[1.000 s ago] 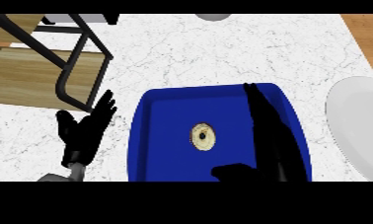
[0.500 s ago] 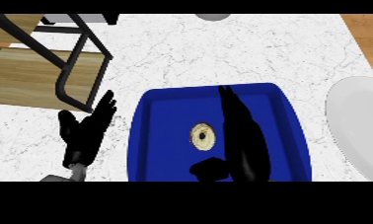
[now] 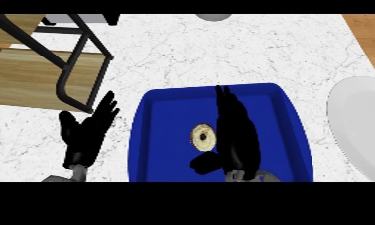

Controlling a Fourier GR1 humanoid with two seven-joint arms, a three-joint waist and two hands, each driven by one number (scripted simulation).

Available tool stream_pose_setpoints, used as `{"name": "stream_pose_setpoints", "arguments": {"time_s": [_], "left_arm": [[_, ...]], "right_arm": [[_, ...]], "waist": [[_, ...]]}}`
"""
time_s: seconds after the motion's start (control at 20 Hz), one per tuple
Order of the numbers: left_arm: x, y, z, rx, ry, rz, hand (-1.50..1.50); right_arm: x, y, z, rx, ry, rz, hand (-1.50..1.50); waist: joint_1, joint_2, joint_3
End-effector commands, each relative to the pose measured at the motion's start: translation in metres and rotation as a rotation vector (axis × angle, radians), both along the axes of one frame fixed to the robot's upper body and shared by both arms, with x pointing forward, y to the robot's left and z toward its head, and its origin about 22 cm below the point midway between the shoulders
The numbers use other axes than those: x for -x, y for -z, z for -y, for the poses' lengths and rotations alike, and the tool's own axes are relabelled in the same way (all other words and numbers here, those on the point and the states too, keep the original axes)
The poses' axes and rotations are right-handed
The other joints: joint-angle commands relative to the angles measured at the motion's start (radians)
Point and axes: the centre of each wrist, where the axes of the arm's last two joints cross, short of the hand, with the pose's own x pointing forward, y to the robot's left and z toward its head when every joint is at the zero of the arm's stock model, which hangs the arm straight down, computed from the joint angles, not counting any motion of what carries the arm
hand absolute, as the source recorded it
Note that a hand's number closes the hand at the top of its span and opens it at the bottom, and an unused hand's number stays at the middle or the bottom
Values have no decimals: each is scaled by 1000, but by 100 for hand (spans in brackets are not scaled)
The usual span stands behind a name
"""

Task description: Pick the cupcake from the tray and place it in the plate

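A small cupcake (image 3: 204, 137) with a pale rim and dark centre sits in the middle of the blue tray (image 3: 164, 115). My right hand (image 3: 238, 137) lies over the tray just to the cupcake's right, fingers straight and pointing away, thumb (image 3: 203, 162) below the cupcake; it touches the cupcake's side or nearly so, and is open. My left hand (image 3: 86, 135) rests open on the marble counter left of the tray, fingers up. The white plate (image 3: 355, 120) shows partly at the right edge.
A black metal frame with wooden panels (image 3: 51, 65) stands at the back left. A grey round object (image 3: 214, 16) peeks in at the top edge. A wooden surface (image 3: 362, 23) lies at the top right corner.
My right hand has slid left across the tray, from its right side to right beside the cupcake. The left hand has stayed put.
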Motion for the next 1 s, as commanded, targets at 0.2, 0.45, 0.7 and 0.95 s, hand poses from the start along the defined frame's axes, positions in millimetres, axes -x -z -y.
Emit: {"name": "stream_pose_setpoints", "arguments": {"time_s": [0.2,0.45,0.7,0.95], "left_arm": [[-1,-6,2,5,-4,-28,0],[0,9,8,-5,0,-27,0],[4,2,-5,17,-2,-40,0],[1,-2,-1,-1,3,-39,0]], "right_arm": [[-12,42,0,24,88,-84,-150],[-13,52,-12,26,61,-127,-150],[-15,49,-13,119,-67,-158,150],[-18,46,-27,173,-51,-123,150]], "waist": [[1,5,-5],[1,5,-5],[0,4,-5],[2,4,-5]]}}
